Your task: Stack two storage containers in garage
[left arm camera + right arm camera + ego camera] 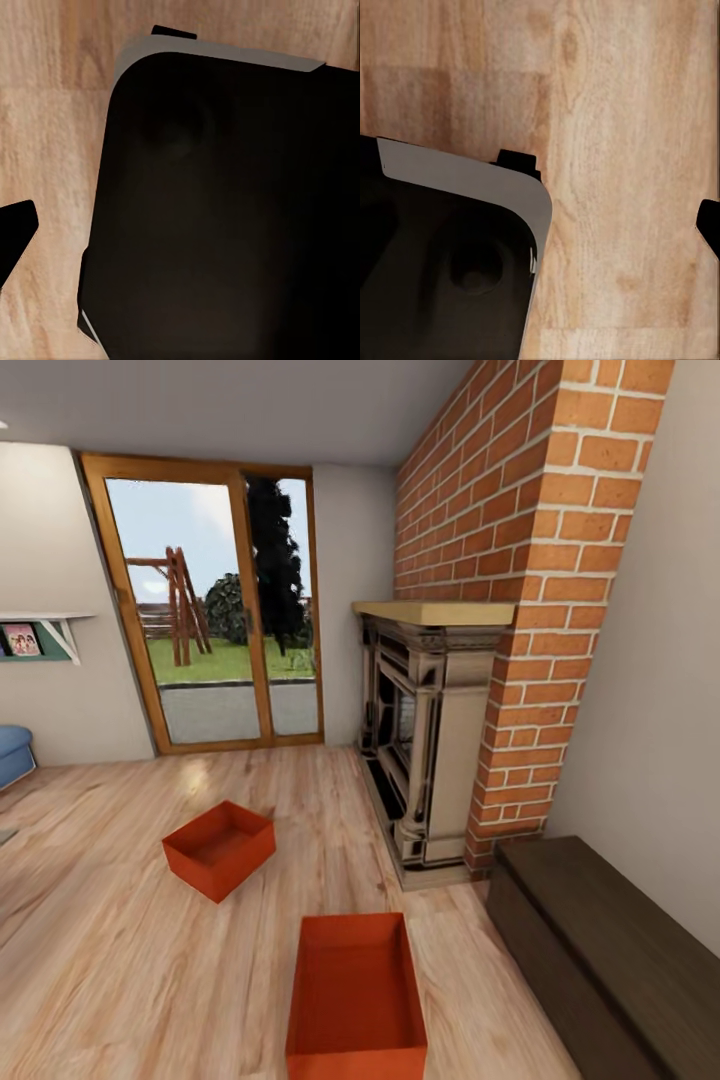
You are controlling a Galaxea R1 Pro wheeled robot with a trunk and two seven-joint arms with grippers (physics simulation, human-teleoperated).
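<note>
Looking down from your head camera, you have both storage containers on the living room's wood-plank floor (120, 920): the nearer container (357, 1000) lies just ahead and low in view, square to you, and the farther container (219, 847) sits beyond it toward your left side, turned at an angle. The two are apart, not touching. The brick fireplace (440, 740) stands ahead on your right, with the dark low bench (610, 950) along the right wall and the glass door (215, 610) at the far end.

Each wrist camera looks down at planks past a dark rounded part of the robot's body (225, 210), so you cannot tell how far either gripper is spread, and nothing suggests either has hold of anything.

These boxes look light and rigid, with thin straight walls and no lid, so they should lift easily but may flex or slip if pinched at one wall. Judging by the shape, you would do best to take a rim mid-length, or clamp opposite walls with both arms, starting with the nearer one
</note>
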